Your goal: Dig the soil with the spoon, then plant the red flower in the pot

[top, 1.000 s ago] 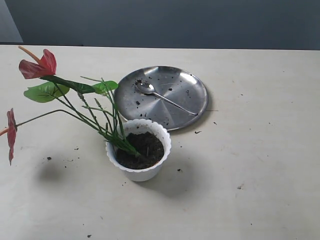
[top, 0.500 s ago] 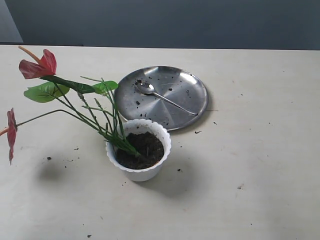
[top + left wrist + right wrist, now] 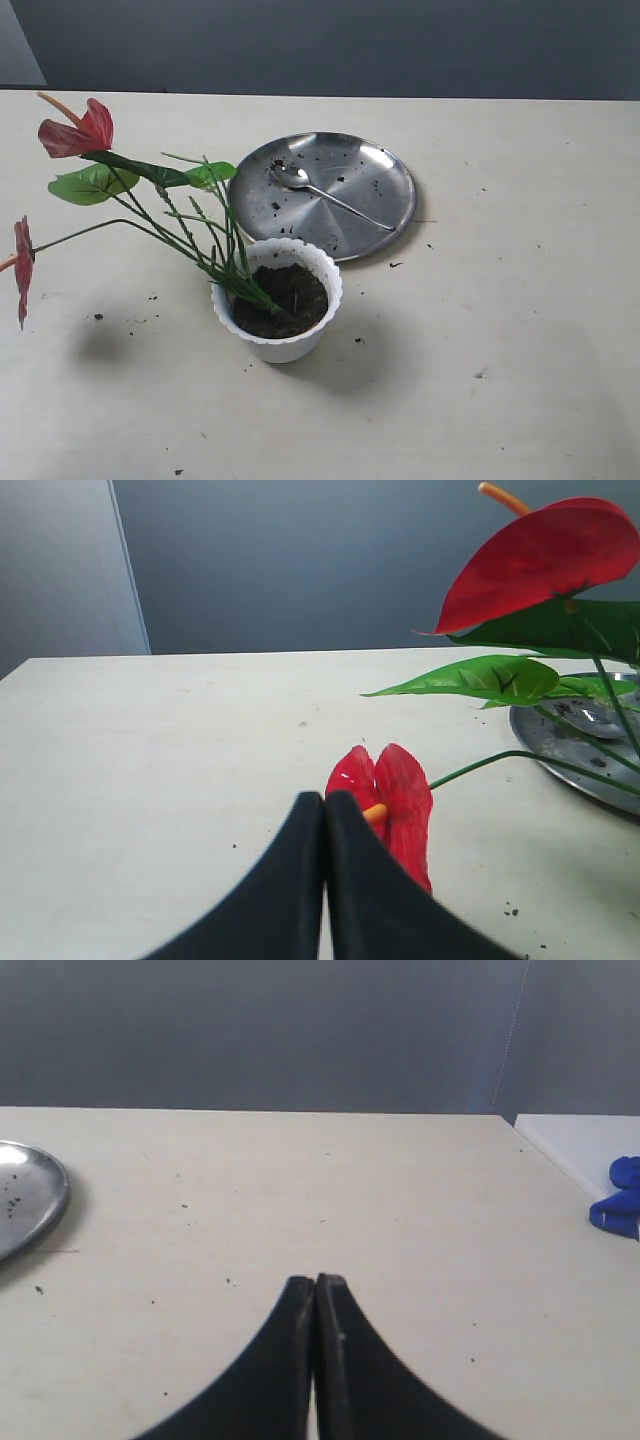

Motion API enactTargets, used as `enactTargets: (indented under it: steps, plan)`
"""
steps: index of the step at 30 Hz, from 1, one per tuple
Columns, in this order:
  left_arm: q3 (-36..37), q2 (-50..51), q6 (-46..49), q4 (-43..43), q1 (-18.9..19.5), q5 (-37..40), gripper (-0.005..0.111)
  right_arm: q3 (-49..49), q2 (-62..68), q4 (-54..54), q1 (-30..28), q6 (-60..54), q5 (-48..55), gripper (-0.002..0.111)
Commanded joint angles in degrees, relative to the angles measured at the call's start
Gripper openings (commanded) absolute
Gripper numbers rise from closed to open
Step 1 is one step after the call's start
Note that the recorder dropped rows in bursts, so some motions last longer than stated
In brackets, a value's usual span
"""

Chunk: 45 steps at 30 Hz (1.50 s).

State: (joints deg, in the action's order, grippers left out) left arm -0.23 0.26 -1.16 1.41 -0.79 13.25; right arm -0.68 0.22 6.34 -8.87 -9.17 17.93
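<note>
The white pot (image 3: 279,345) stands mid-table, filled with dark soil (image 3: 287,300). The red flower (image 3: 75,132) has its stem base stuck in that soil and leans far left, its blooms and leaves hanging over the table. The spoon (image 3: 322,192) lies on the steel plate (image 3: 370,215) behind the pot. Neither gripper shows in the exterior view. My left gripper (image 3: 323,802) is shut and empty, just short of a low red bloom (image 3: 392,805). My right gripper (image 3: 315,1282) is shut with nothing in it, over bare table.
Soil crumbs are scattered on the plate and the table around the pot. The plate's edge (image 3: 30,1195) shows in the right wrist view. A blue object (image 3: 618,1198) lies beyond the table's edge on a white surface.
</note>
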Motion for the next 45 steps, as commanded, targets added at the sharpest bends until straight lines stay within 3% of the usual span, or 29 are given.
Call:
enactTargets:
  steps: [1, 8, 45]
  plan:
    - [0.23, -0.26, -0.06, 0.0, -0.45, 0.01, 0.001, 0.68, -0.22, -1.11, -0.44, 1.17, -0.3, -0.001]
    - [0.23, -0.26, -0.06, 0.0, -0.45, 0.01, 0.001, 0.68, -0.22, -5.14, -0.44, 11.08, -0.3, -0.001]
    - [0.23, -0.26, -0.06, 0.0, -0.45, 0.01, 0.001, 0.68, -0.22, -4.6, -0.25, 10.71, -0.32, -0.001]
